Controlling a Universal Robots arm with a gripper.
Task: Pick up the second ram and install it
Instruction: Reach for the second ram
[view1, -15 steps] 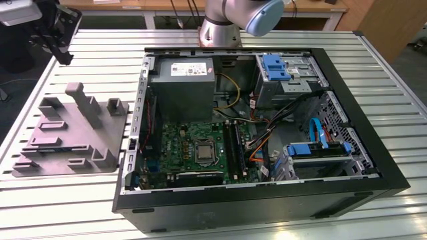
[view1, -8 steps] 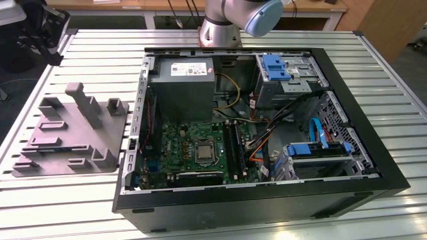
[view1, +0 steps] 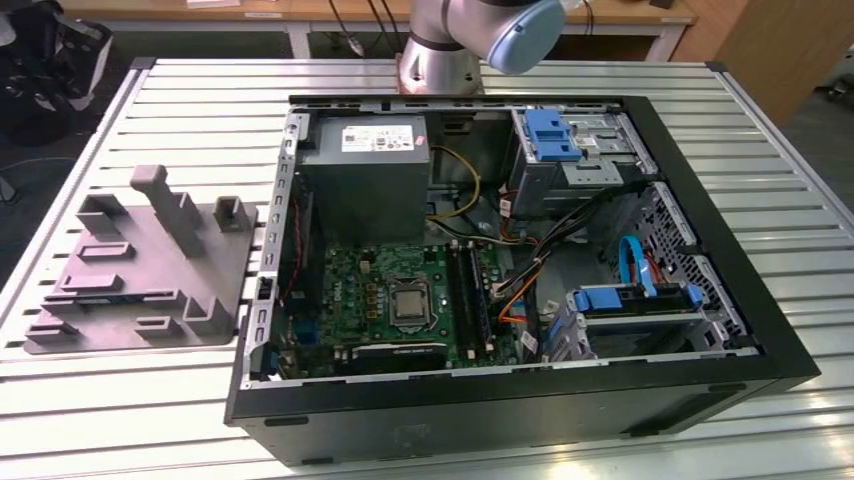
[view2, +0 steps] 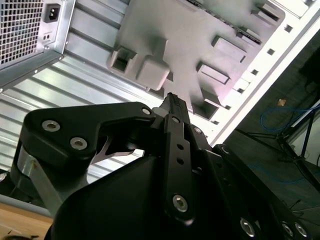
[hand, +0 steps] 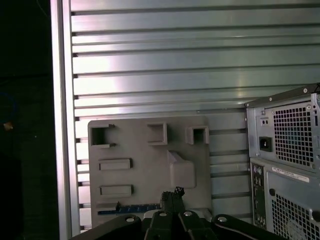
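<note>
Overall light: bright and even from overhead in the exterior view.
Table: the slatted metal table (view1: 134, 400) gleams in pale bands, with strong glare across its slats in the first wrist view.
Case: the computer case (view1: 747, 330) is shaded along its inner walls.
Holder: the grey holder (hand: 150, 165) has soft shadows beside its raised blocks.
Gripper: the gripper (view2: 172, 102) is a dark near-silhouette.
Margins: it is murky beyond the table's rim in both wrist views.

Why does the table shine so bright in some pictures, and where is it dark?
In the first wrist view, light glares off the slatted metal table in bright bands, and past its edge all is dark; in the second wrist view the black gripper stands dark against shiny slats; in the exterior view the computer case is shadowy inside.
</note>
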